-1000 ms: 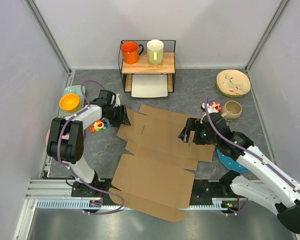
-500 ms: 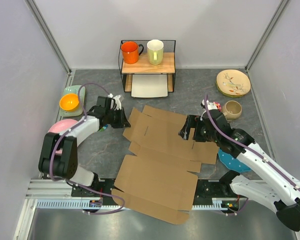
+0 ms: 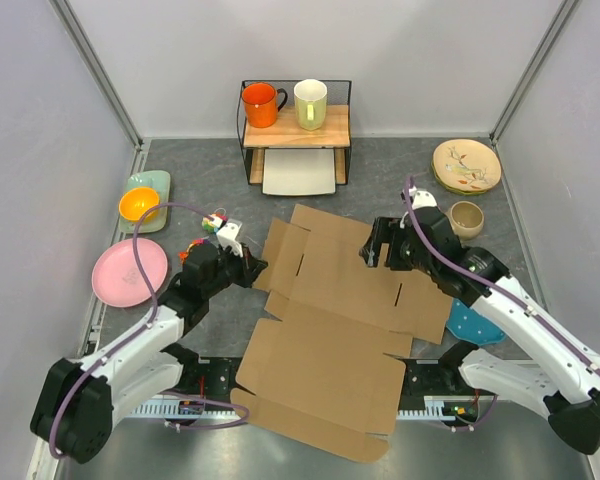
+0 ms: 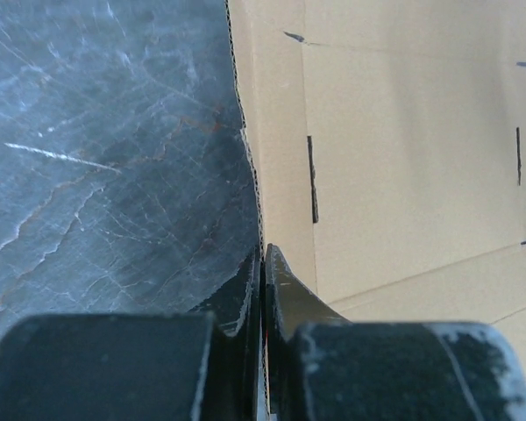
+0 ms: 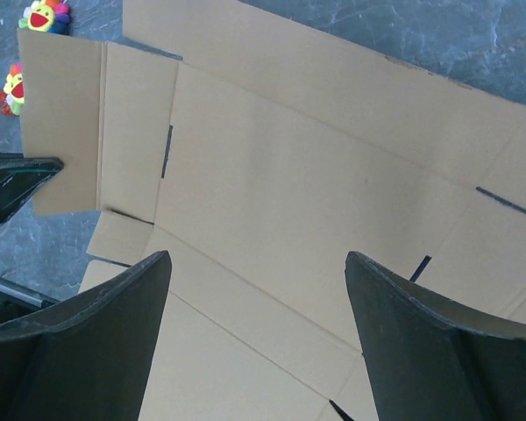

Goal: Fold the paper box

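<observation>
Grey marbled desk (image 3: 380,170), flat brown box (image 3: 330,300) spread over its middle and past the near edge, left gripper (image 3: 252,268) jaws clamped on the box's left flap edge, right gripper (image 3: 372,245) jaws wide apart above its far right part

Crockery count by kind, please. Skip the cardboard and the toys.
Mugs and cups: 3 (orange mug, pale mug, beige cup)
Plates: 4 (pink plate, floral plate, blue plate partly under the right arm, green plate)
Bowls: 1 (orange bowl, on the green plate)
Total: 8
</observation>
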`<state>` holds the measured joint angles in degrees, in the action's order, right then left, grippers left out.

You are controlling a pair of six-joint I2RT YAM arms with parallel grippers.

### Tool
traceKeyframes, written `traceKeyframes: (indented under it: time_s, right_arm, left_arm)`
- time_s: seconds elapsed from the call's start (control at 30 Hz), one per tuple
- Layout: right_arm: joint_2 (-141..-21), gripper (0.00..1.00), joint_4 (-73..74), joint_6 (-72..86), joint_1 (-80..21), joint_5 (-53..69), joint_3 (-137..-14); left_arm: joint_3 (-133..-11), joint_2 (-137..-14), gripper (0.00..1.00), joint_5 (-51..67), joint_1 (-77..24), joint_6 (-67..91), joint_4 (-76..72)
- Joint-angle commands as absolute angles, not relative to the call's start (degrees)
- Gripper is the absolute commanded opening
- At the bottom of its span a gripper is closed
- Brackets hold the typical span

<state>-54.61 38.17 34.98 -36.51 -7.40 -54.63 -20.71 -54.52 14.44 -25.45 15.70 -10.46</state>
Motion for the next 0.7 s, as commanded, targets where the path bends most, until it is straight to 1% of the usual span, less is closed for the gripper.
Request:
traceKeyframes:
  time_s: [0.0, 0.2, 0.23, 0.27, 0.33, 0.53, 0.67]
  right_arm:
    - [-57.65, 0.88, 35.95, 28.57, -36.47, -5.28, -60.89]
    - [-63.89, 0.92, 35.51, 22.35, -36.47, -1.77, -68.18]
    - [-65.03, 0.96, 34.38, 21.28, -36.47, -0.8, -68.81]
    - [-65.21, 0.98, 33.15, 20.05, -36.47, -0.1, -69.08]
    - [-65.74, 0.98, 29.99, 18.29, -36.47, -0.09, -69.52]
    - [-70.04, 0.98, 29.62, 12.93, -36.47, -5.18, -73.12]
    - [-73.12, 0.98, 29.45, 10.81, -36.47, -7.11, -72.6]
  left_arm:
    - [-17.59, -47.03, 0.02, 11.24, -27.24, 11.96, -19.16]
    - [-17.58, -41.32, 0.02, 14.14, -27.51, 7.83, -16.18]
    - [-17.58, -40.7, 0.02, 14.76, -27.6, 7.3, -15.74]
    - [-17.67, -40.26, 0.02, 15.98, -27.6, 6.6, -15.21]
    - [-18.1, -39.81, 0.02, 18.28, -28.12, 4.75, -14.07]
    - [-18.11, -36.84, 0.02, 15.82, -28.39, 4.66, -11.95]
    - [-18.1, -35.07, 0.02, 15.21, -28.48, 4.04, -11.08]
